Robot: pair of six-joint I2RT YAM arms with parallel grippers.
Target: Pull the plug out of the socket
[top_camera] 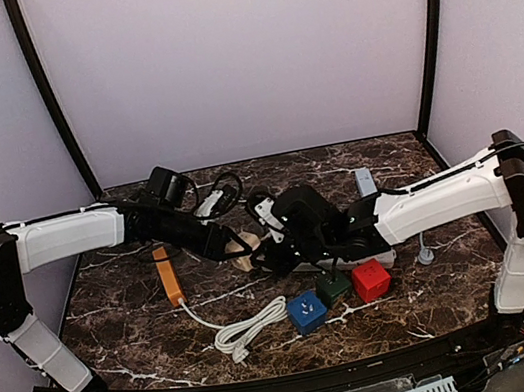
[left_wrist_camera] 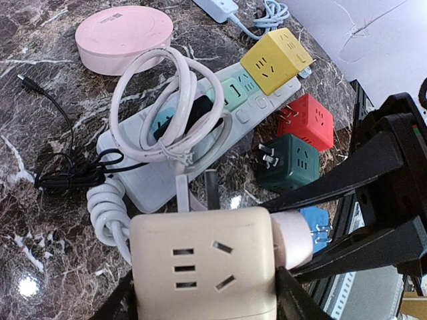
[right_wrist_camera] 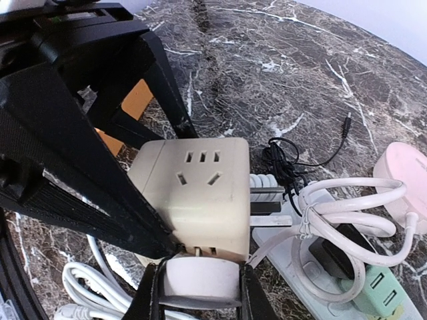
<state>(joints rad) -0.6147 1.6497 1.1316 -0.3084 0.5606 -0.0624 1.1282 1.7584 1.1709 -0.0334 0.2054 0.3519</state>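
A beige cube socket (left_wrist_camera: 200, 267) is held just above the table, and my left gripper (left_wrist_camera: 203, 290) is shut on its two sides. A round white plug (right_wrist_camera: 200, 277) sits in one face of the socket (right_wrist_camera: 197, 193). A thin gap shows between plug and socket, with a metal prong visible in it. My right gripper (right_wrist_camera: 200, 293) is shut on the plug, its black fingers (right_wrist_camera: 151, 293) flanking it. From above, the two grippers (top_camera: 221, 242) (top_camera: 277, 249) meet at the socket (top_camera: 247, 249) near the table's middle.
A white power strip (left_wrist_camera: 160, 180) with a looped white cord lies just behind the socket, carrying a yellow cube (left_wrist_camera: 275, 59). Red (left_wrist_camera: 307, 120), green (left_wrist_camera: 290, 160) and blue (left_wrist_camera: 320, 223) cubes lie beside it. A pink disc (left_wrist_camera: 123, 37), black cable (left_wrist_camera: 60, 175) and orange strip (top_camera: 167, 276) are nearby.
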